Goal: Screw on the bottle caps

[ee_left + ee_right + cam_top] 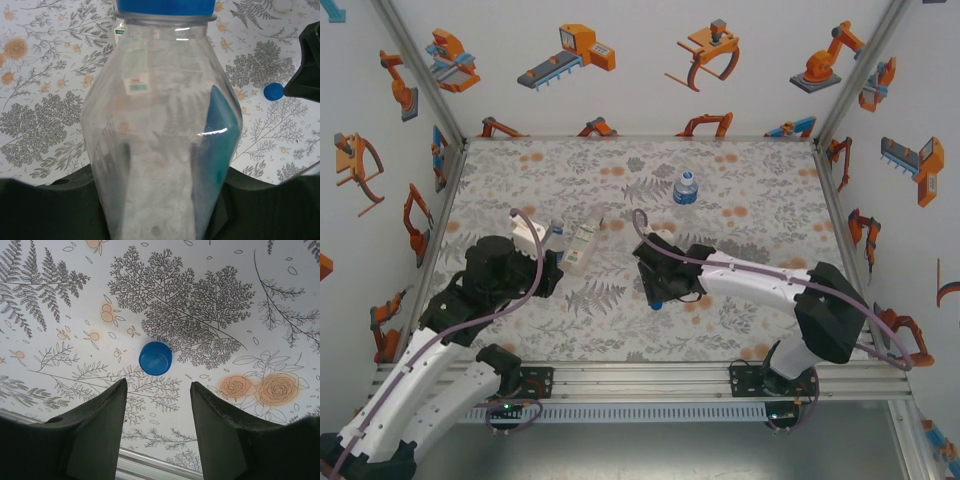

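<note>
Fingers of the right gripper [157,386] stand apart with nothing between them, low over the floral-print table [260,300]. A loose blue cap [155,358] lies flat on the surface just beyond the fingertips, in line with the gap and touched by neither finger.

Across the table, the left gripper [542,240] is clenched on a clear blue-label bottle [160,125]. Its wrist camera sees the bottle from close up, with the neck pointing away. A fitted blue cap [165,4] sits on that neck, though it is not clear whether it is screwed tight. From the same camera the loose blue cap shows to the bottle's right, just beside the dark bulk of the right gripper.

From overhead, a slim bottle [582,245] with a white-and-green label lies on its side near the held one, between the two grippers. Whether the two bottles touch cannot be made out. Well beyond both arms, toward the back wall, a third bottle [686,187] stands upright and apart from the rest, blue-topped.
</note>
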`<state>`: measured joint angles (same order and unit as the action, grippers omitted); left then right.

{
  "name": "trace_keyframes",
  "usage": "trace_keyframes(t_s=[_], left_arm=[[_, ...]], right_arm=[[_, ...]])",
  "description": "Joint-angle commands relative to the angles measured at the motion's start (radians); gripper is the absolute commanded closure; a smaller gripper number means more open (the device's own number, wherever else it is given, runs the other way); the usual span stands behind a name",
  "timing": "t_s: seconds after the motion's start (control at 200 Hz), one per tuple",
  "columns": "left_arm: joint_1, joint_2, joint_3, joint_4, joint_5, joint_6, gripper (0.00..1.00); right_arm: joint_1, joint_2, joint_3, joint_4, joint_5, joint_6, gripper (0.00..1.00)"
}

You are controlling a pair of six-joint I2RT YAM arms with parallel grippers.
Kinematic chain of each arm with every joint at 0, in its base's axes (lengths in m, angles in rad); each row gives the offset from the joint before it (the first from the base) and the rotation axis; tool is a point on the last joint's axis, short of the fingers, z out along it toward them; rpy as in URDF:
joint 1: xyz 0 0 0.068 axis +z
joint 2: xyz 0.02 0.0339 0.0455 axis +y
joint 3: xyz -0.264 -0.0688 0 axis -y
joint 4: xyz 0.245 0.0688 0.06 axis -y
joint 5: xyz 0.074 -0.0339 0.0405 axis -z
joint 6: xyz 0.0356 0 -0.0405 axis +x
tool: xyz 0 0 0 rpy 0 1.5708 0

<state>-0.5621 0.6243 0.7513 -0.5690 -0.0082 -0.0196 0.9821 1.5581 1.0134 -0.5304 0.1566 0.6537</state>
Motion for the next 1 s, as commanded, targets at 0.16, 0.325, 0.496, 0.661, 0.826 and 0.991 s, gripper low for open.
trace_keyframes(t_s=[0.16,0.325,0.496,0.661,0.826,0.991], left_arm=[[-0.002,-0.016,-0.019,0.008,-0.011,0.032,0.83],[-0.002,-0.018,-0.018,0.009,-0.011,0.034,0.82],[-0.002,-0.024,-0.019,0.009,-0.013,0.036,0.82],[-0.004,-0.025,-0.020,0.011,-0.015,0.036,0.82],[-0.005,-0.025,-0.019,0.009,-0.019,0.036,0.82],[-0.007,-0.030,-0.020,0.009,-0.027,0.035,0.79]], right_arm=[[0.015,0.074,0.040,-0.020,0.032,0.052,0.47],[0.022,0.108,0.044,-0.001,0.032,0.093,0.47],[0.026,0.132,0.041,0.027,0.034,0.118,0.47],[0.026,0.156,0.050,0.043,0.039,0.119,0.49],[0.026,0.180,0.059,0.048,0.042,0.117,0.52],[0.026,0.194,0.061,0.051,0.036,0.114,0.56]])
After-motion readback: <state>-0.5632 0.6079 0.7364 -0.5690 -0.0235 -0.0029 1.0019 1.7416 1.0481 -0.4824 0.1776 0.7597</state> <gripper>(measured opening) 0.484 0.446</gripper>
